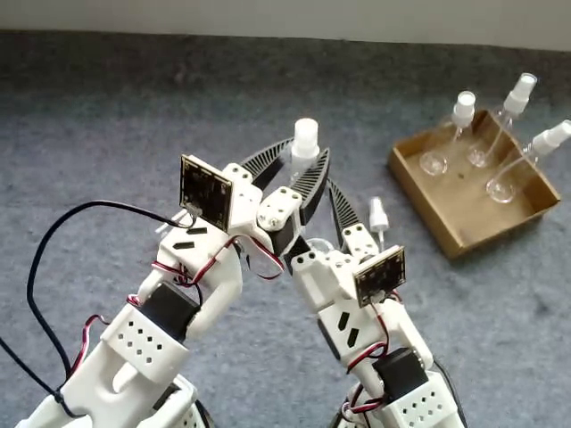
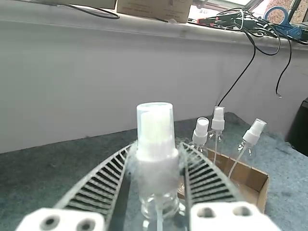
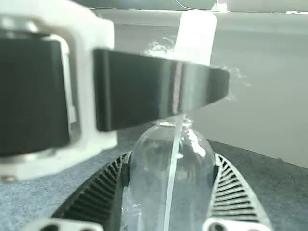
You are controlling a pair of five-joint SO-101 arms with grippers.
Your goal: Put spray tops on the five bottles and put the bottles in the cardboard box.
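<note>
Seen from above: a tabletop point(image 1: 107, 116) covered edge to edge in grey, carpet-like fabric, meeting a pale wall point(image 1: 268, 18) along twelve o'clock. Resting flat on it at two o'clock, well apart from the middle: an open, low-walled cardboard box point(image 1: 455, 203), set askew with one corner pointing toward six o'clock. Just off centre toward three o'clock, a small white spray top point(image 1: 378, 214) lying on the fabric; end of its tube hidden behind an arm. At eight o'clock, a black cable point(image 1: 37, 267) curving over the grey. At six o'clock, two white arms point(image 1: 161, 330) rising from the near edge.
</note>
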